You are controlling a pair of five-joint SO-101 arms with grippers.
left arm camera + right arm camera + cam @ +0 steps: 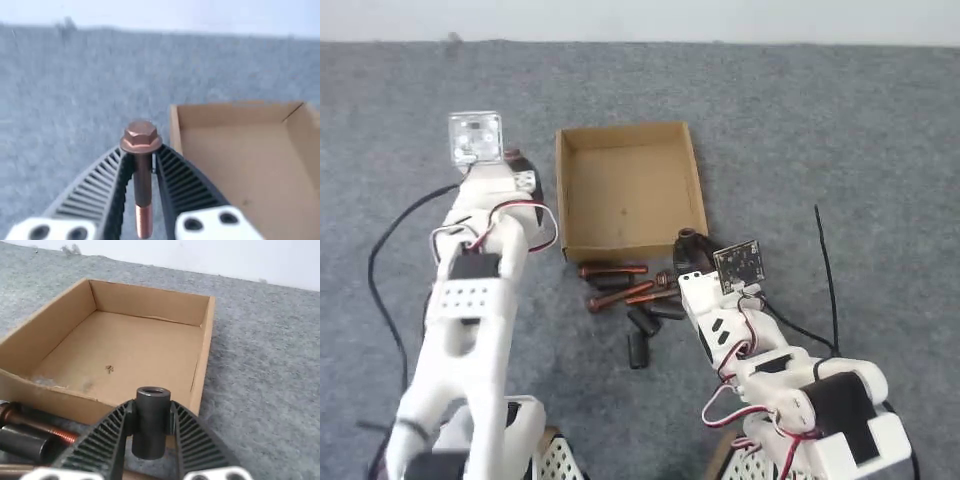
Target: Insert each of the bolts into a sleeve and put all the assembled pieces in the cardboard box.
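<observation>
Grey carpet (840, 150) surrounds the empty cardboard box (563, 190). The left gripper (141, 152) clamps a bolt (141, 137) beside it; the right gripper (151, 409) clamps a sleeve (151, 432) near its corner. Misaligned tips could jam the bolt against the sleeve's rim.

You will find no text, label, number or sign here that can be read. The one small dark mark (109, 369) on the floor of the cardboard box (150, 304) is too small to tell whether it is print.
</observation>
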